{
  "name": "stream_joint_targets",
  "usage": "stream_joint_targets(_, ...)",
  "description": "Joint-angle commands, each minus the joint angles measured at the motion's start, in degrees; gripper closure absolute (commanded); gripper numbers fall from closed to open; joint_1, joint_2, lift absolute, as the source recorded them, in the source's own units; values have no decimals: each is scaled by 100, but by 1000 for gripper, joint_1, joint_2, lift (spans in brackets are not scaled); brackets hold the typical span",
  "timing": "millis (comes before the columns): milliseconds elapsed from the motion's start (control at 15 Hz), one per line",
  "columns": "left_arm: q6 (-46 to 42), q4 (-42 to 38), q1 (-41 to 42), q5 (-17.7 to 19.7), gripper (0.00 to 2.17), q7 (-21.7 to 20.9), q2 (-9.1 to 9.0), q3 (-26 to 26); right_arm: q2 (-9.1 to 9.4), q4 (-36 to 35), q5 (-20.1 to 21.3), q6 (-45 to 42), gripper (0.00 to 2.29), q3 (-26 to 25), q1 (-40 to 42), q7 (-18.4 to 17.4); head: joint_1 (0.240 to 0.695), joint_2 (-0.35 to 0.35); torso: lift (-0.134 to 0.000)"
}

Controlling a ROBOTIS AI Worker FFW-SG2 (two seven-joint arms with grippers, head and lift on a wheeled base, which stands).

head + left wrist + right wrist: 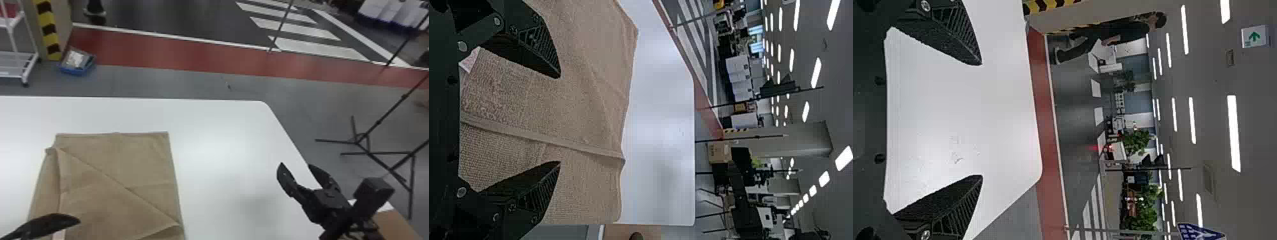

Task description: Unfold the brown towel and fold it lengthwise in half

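Towel (121,178) lies spread on the left part of the white table (223,127), in its layered state: a far edge runs roughly level, and a diagonal edge crosses from near the far left corner down toward the near right side. Left of that diagonal, a narrow strip of cloth runs along the side. The lower end of the towel passes out of the head view at the bottom.

One finger of the left gripper (48,225) shows above the towel's near left part, its tip pointing right, beside a pale strip. In the left wrist view the jaws of the left gripper (560,119) stand spread, with brown cloth in the space between them and reaching on past both tips. A hemmed edge (544,138) runs through that space, and a small pale tag (470,60) sits close to the base of one finger. Whether either finger touches the cloth, I cannot tell.

The right gripper (295,165) is near the right edge of the table, well apart from the towel. Its jaws are parted too, with only bare white tabletop between them in the right wrist view. Black stands (360,140) rest on the floor beyond.
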Motion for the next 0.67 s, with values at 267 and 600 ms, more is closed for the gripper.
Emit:
stream_joint_targets(267,159,309,-183,-450,448,0,-16,9,-8,122,-25,13,73,82,-157,3,695,-350,-120)
stream_joint_targets(600,177,467,-253,-547,1065,53,-42,53,-8,166,-34,-4,80,153,-218,73,695,-350,-120)
